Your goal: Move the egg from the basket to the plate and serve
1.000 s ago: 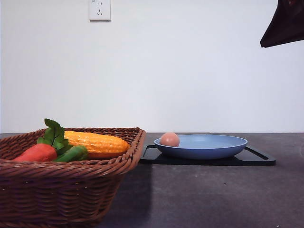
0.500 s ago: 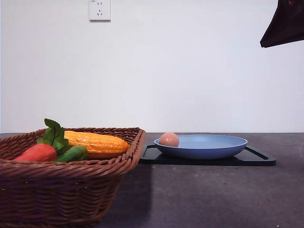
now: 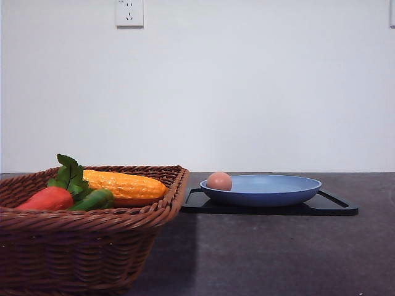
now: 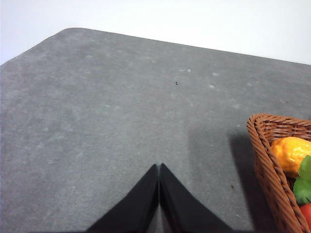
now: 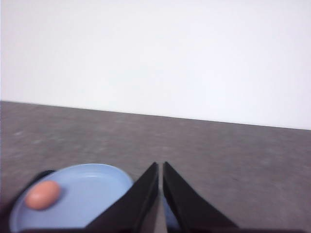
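The pinkish-tan egg (image 3: 219, 181) lies at the left side of the light-blue plate (image 3: 290, 192), which rests on a black tray. In the right wrist view the egg (image 5: 43, 194) sits on the plate (image 5: 92, 189), and my right gripper (image 5: 160, 167) is shut and empty above the plate's near side. The brown wicker basket (image 3: 80, 246) stands at the front left. In the left wrist view my left gripper (image 4: 159, 168) is shut, with nothing in it, over bare table beside the basket (image 4: 265, 155).
The basket holds a yellow corn cob (image 3: 123, 184), a red-orange carrot-like vegetable (image 3: 48, 198) with green leaves, and a green piece (image 3: 94, 200). The black tray (image 3: 333, 207) lies under the plate. A wall socket (image 3: 129, 12) is on the white wall behind.
The dark arm part at the upper right of the front view has moved out of the picture. The egg, plate and basket have not moved.
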Tool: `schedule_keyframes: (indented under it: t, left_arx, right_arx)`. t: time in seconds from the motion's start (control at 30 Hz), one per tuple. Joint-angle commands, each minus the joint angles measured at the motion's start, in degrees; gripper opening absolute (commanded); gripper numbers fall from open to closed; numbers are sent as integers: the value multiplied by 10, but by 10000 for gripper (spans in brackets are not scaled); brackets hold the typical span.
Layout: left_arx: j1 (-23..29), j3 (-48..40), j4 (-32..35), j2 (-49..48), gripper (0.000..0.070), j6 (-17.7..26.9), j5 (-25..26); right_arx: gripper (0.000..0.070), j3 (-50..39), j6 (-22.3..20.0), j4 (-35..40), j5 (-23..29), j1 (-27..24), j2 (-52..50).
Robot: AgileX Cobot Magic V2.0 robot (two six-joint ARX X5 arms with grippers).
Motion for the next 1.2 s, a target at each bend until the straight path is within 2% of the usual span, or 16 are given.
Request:
schedule_keyframes:
  t: [0.0, 0.17, 0.3, 0.47, 0.7, 1.17]
  left_arx:
    - [1, -13, -10, -1, 0, -1, 0]
    - [1, -13, -10, -1, 0, -1, 0]
    - [1, -13, -10, -1, 0, -1, 0]
    - [1, -13, -10, -1, 0, -1, 0]
    - [1, -13, -10, -1, 0, -1, 0]
    - [1, -13, -10, -1, 0, -1, 0]
  right_arx:
    - [0, -29, -9, 0, -32, -38, -30]
    - [0, -128, -5, 2, -77, -98, -117]
    - [0, -189, -5, 16, -108, -102, -165]
    - [0, -238, -2, 22, -111, -102, -203]
    - [0, -244, 15, -18, -112, -100, -202]
    - [0, -244, 14, -5, -106, -101, -202]
